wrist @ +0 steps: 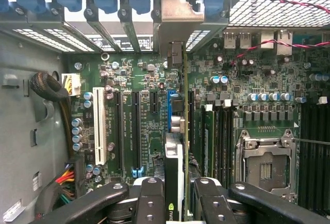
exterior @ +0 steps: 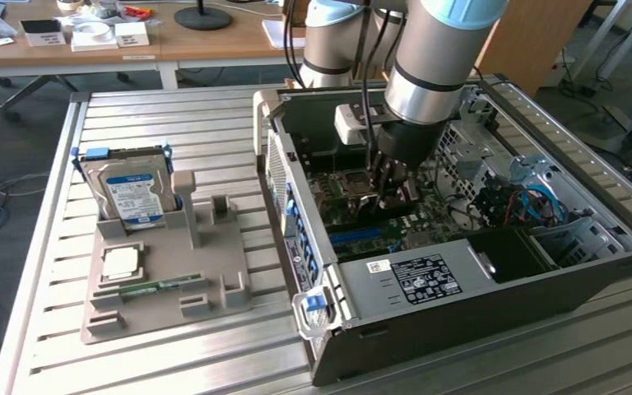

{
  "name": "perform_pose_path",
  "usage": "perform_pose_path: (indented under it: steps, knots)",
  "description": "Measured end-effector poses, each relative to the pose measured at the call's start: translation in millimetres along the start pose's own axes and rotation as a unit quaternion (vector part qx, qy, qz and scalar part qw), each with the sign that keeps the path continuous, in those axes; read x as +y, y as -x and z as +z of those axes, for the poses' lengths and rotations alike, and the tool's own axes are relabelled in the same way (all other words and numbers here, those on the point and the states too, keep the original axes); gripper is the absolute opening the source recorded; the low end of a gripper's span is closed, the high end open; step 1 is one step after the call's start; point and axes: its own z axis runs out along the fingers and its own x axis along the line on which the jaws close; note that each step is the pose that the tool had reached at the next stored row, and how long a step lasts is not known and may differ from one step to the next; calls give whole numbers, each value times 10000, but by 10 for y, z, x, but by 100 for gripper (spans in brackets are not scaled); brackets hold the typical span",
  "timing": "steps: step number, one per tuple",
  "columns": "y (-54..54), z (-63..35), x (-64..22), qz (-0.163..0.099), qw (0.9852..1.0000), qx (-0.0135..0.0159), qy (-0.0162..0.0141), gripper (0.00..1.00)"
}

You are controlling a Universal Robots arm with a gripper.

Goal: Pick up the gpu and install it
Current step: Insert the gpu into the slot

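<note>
The gpu [wrist: 178, 152] stands on edge inside the open computer case [exterior: 459, 280], seen as a thin card with a dark face. It runs along the blue expansion slot [wrist: 169, 105] of the green motherboard [wrist: 139, 80]. Its metal bracket [wrist: 175, 20] meets the rear wall of the case. My gripper [wrist: 175, 201] is shut on the gpu, with one black finger [wrist: 150, 203] on each flat side. In the exterior view the gripper [exterior: 388, 188] reaches deep into the case over the motherboard. Whether the card's edge sits fully in the slot cannot be told.
A white slot [wrist: 100, 126] and black slots lie beside the card, with the CPU socket [wrist: 265, 167] on the other side. Outside the case, a grey holder [exterior: 162, 309] carries a hard drive [exterior: 129, 191], a processor chip [exterior: 121, 262] and a green memory stick [exterior: 151, 288].
</note>
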Motion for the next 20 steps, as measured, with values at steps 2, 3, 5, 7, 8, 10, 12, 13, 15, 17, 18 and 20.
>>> perform_pose_path:
  steps: [2,3,5,7,8,10,12,13,15,17,18,20]
  knots:
    - [-8,-1,1,1,10000,0,0,27]
    - [-10,-1,2,1,10000,0,0,27]
    - [-11,-1,11,1,10000,0,-1,27]
    - [-12,0,30,1,10000,0,-2,27]
    - [-12,1,35,1,10000,0,-2,27]
    - [-13,2,38,0,10000,1,-2,27]
    - [-13,4,42,1,10000,1,-2,27]
    - [-13,4,42,0,10000,1,-2,27]
    - [-13,8,43,0,10000,-1,-3,27]
    - [-14,21,45,1,10000,-1,-3,27]
    - [-14,27,45,1,10000,0,-2,27]
    - [-15,37,48,1,10000,1,-3,27]
